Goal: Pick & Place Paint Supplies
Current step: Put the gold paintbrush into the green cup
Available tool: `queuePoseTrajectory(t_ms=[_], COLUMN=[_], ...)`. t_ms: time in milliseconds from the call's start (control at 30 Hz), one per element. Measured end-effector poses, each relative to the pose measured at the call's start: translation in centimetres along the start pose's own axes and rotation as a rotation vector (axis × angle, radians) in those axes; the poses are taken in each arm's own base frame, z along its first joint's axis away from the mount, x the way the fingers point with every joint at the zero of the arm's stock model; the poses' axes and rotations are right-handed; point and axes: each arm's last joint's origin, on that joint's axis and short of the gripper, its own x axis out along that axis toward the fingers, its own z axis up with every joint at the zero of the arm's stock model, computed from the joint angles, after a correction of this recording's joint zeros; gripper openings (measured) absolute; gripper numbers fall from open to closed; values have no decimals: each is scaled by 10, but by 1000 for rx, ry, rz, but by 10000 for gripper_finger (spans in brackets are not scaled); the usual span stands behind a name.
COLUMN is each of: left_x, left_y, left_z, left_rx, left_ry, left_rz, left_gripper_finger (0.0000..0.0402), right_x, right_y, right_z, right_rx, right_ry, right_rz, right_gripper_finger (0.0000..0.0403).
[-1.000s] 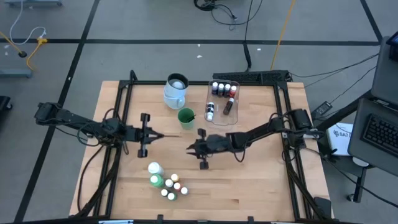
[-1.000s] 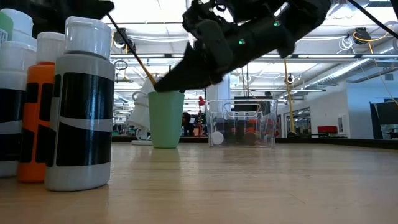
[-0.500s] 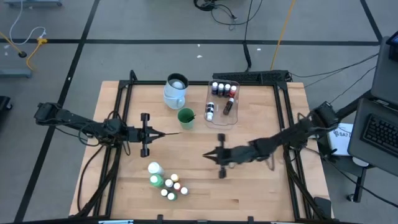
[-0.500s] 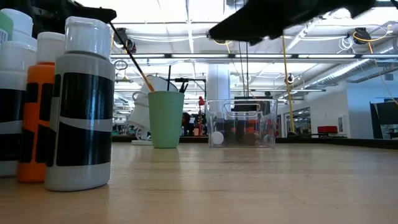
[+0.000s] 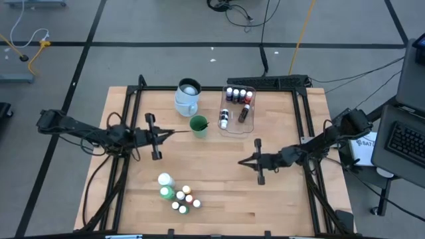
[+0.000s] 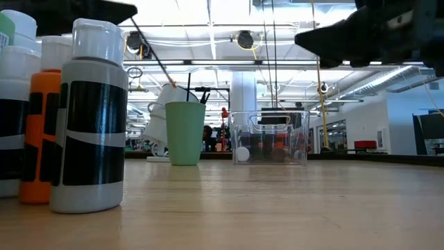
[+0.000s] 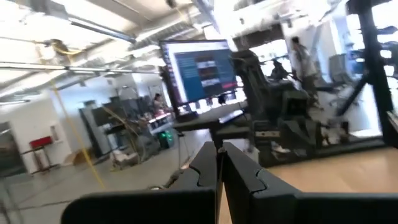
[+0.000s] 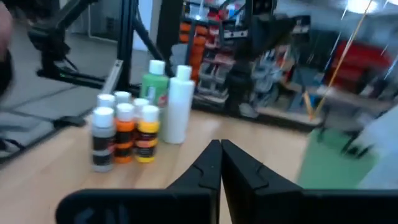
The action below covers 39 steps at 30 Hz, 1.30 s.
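Steer the left tool [image 5: 163, 135], pinched shut on a thin brush [image 5: 178, 132], so the tip drops into the green cup [image 5: 198, 125] without nudging the pale-blue jug [image 5: 187, 96] just beyond. Swing over the bare middle of the bench [image 5: 279, 199], clear of the paint bottles [image 5: 178, 192] near its front edge. Park the right tool [image 5: 242, 161], closed on nothing, right of centre.
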Motion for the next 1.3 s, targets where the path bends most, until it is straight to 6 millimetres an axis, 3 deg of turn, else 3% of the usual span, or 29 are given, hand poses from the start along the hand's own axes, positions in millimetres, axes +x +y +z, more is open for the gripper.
queuePoseTrajectory(t_ms=[100,200,400,600,767,1067,1300], left_x=[14,34,87,132,154,162,165], left_y=[8,18,28,20,16,24,26], left_z=[21,39,57,39,19,-20,-31], left_rx=[-26,-58,-145,-125,-103,-97,-112], left_ry=[60,233,429,553,652,803,835], left_rz=[120,247,195,193,200,256,249], left_gripper_finger=[0,0,0,0,0,1,4], right_x=[-1,-3,-3,-2,-2,-2,-2], right_y=[-3,-9,-20,-24,-24,-24,-24], right_z=[-6,-11,-16,-12,-11,-8,-8], right_rx=[-138,-189,-274,-269,-253,-243,-251], right_ry=[36,66,95,53,42,14,14], right_rz=[-10,-29,-70,-97,-99,-110,-109], right_gripper_finger=[3,1,3,4,4,4,4])
